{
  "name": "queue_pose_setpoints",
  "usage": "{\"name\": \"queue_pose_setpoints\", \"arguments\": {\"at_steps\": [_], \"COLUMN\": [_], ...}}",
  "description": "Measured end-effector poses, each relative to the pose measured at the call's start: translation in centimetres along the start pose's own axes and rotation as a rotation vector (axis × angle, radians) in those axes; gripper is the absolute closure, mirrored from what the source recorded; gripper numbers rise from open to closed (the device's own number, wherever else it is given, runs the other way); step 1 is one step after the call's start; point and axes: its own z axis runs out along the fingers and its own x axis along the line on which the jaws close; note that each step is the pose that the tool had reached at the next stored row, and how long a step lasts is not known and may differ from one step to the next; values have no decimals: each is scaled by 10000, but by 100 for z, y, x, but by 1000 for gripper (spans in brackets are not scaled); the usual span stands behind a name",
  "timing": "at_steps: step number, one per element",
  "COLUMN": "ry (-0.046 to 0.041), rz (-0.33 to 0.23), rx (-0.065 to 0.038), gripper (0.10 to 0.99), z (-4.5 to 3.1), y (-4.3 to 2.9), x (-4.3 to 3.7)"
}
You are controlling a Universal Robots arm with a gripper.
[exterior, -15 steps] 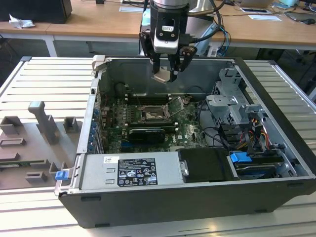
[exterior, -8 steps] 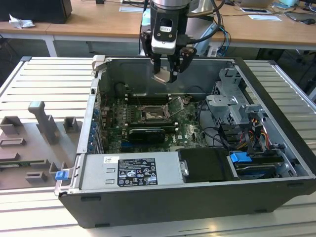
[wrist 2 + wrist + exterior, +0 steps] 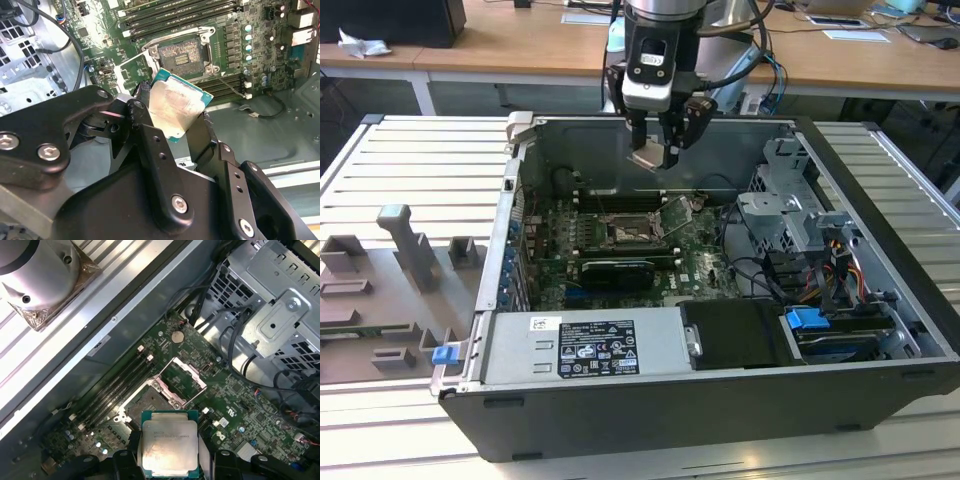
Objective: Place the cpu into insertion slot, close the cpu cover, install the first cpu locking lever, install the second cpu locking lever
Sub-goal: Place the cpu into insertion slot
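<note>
Cpu hung clamped in the gripper over a case on a slatted table, desks behind. Inside, the slot lay bare, cover raised.

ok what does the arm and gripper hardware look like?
Silver-grey cylindrical arm. The gripper has a black body with a pale grey front panel; a black cable loops off beside it. In the second wrist view, its fingers are matte black linkage bars fastened with silver screws.

Silvery cpu, green circuit board
</note>
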Motion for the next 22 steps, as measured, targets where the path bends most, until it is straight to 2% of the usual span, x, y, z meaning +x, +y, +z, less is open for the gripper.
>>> {"name": "queue_pose_setpoints", "arguments": {"at_steps": [8, 22], "ry": [-48, -98], "rz": [562, 1132], "rx": [-11, -22], "gripper": [549, 549], "z": [12, 28], "y": [-1, -2], "x": [0, 0]}}
